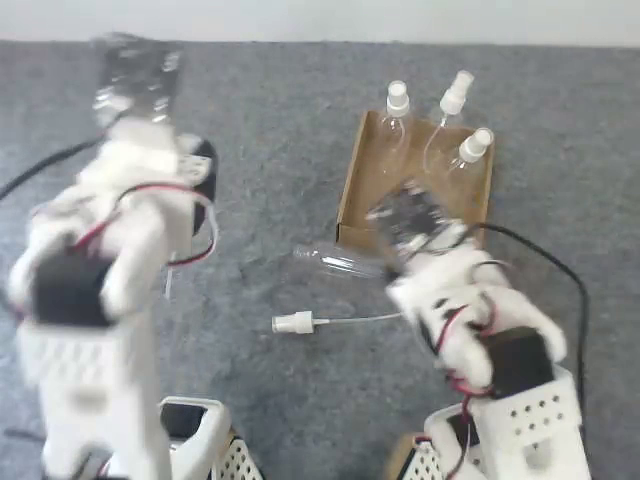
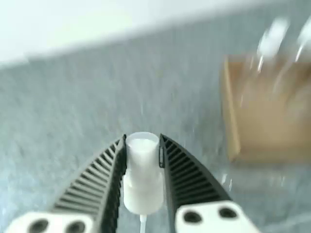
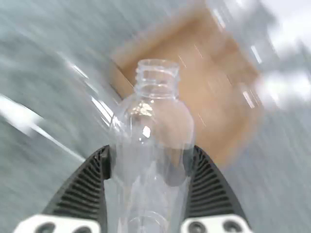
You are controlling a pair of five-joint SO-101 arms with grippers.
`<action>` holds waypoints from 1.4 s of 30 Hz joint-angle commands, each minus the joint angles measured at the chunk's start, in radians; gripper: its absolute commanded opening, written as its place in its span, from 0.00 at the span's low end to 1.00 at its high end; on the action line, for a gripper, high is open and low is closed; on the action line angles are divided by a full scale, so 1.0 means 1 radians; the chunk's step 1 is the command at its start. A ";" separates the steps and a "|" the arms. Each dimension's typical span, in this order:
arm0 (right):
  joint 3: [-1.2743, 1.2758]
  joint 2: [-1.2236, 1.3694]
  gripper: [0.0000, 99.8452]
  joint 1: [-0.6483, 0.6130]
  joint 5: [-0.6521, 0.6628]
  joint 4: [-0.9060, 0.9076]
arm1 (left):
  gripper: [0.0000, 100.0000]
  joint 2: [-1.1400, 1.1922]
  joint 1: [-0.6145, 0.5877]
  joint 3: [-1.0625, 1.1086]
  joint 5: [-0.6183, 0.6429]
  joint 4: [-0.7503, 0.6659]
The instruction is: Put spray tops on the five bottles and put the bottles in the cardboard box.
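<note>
The left end effector [image 2: 142, 141] is clamped on a white plastic spray top [image 2: 142, 182], with a thin dip tube starting just below it between the jaws. That arm is raised over the far left of the grey carpeted counter [image 1: 250, 120]. The right end effector [image 3: 150, 151] grips a clear plastic bottle [image 3: 154, 121] round its shoulder. The bottle's threaded neck is bare and open, and it is held by the near edge of the brown cardboard box [image 1: 355, 190]. Three capped clear bottles [image 1: 397, 122] stand in that box. Another uncapped clear bottle [image 1: 338, 262] lies on its side just outside it, with a loose white spray top [image 1: 296, 322] and its tube nearby.

The step in hand looks to be joining the held top to the held bottle, and the two are well apart. To do it well, first bring them together over open counter with the neck aimed at the top. Feed the tube tip straight into the mouth, then seat the collar squarely before any turning. A tilted start would likely bend the tube or cross the threads. The thin bottle wall probably needs a firm grip that stops short of crushing it.
</note>
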 commanded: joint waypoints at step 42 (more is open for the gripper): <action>0.436 -0.097 0.01 -0.461 -0.315 -0.808 | 0.01 -0.115 0.112 -0.102 0.453 -0.338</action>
